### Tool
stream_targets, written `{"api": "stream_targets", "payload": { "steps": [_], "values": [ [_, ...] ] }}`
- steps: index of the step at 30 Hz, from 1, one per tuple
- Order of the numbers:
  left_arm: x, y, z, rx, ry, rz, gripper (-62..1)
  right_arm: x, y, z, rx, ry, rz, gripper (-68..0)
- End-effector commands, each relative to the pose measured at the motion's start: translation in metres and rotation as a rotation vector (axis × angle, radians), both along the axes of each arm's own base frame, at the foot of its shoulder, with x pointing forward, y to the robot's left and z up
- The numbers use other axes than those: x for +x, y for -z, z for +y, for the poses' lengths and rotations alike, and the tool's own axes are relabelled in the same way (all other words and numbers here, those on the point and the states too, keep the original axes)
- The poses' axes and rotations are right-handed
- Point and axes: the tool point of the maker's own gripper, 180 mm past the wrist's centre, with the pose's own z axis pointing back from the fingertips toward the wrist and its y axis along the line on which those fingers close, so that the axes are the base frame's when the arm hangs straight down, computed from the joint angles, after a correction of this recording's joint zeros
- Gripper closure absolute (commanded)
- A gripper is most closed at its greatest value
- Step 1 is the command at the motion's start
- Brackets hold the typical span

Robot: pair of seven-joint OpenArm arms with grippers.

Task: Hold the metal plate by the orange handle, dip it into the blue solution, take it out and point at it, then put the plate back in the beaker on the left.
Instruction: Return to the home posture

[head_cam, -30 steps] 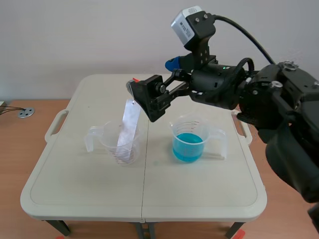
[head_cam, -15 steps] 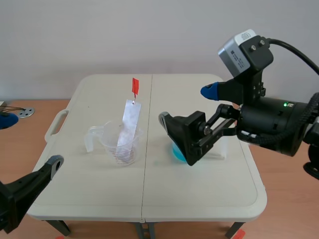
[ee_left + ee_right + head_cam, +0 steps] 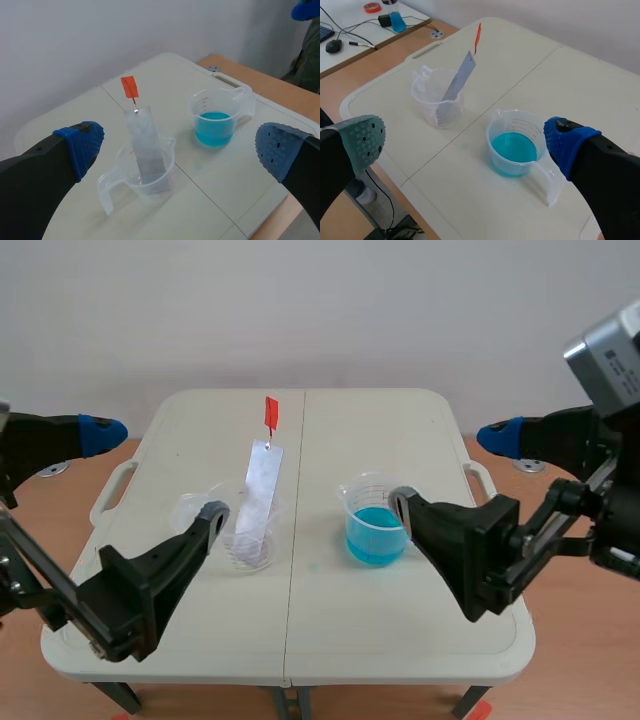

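Note:
The metal plate (image 3: 258,495) leans upright in the clear beaker (image 3: 238,535) on the left, its orange handle (image 3: 270,412) sticking up free. The beaker of blue solution (image 3: 375,530) stands to its right. My left gripper (image 3: 155,472) is open, raised over the table's left front, apart from the plate. At the right side my right gripper (image 3: 448,470) is open too and holds nothing. Ahead of the left gripper (image 3: 177,150) are the plate (image 3: 145,145), handle (image 3: 129,87) and blue beaker (image 3: 216,122). Ahead of the right gripper (image 3: 465,142) are the blue beaker (image 3: 514,145), plate (image 3: 457,82) and handle (image 3: 478,34).
The beige folding table (image 3: 400,640) has a centre seam and side grips (image 3: 110,495). A side desk (image 3: 350,30) with cables, a mouse and a small blue item stands beyond the table's left end. A wall closes the far side.
The right gripper has drawn back from the orange handle, across the blue beaker, to the table's right side. The left arm has come into view at the left. The plate has stayed in its beaker.

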Motion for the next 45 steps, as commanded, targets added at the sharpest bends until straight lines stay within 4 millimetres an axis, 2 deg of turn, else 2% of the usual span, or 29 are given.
{"api": "stream_targets", "payload": {
  "steps": [1, 9, 34, 45],
  "values": [
    [0.002, -0.009, -0.001, -0.023, -0.014, -0.028, -62.3, 0.000, -0.004, -0.003, 0.004, 0.000, -0.015, -66.4],
    [0.002, -0.011, -0.011, -0.050, -0.012, -0.033, -62.3, -0.010, 0.006, -0.019, -0.014, 0.043, 0.024, -66.3],
    [0.002, -0.010, -0.011, -0.046, -0.012, -0.032, -62.3, -0.010, 0.008, -0.020, -0.023, 0.043, 0.026, -66.3],
    [0.002, -0.002, -0.010, -0.020, -0.019, 0.004, -62.3, -0.010, 0.007, -0.020, -0.020, 0.043, 0.022, -66.3]
  ]
}}
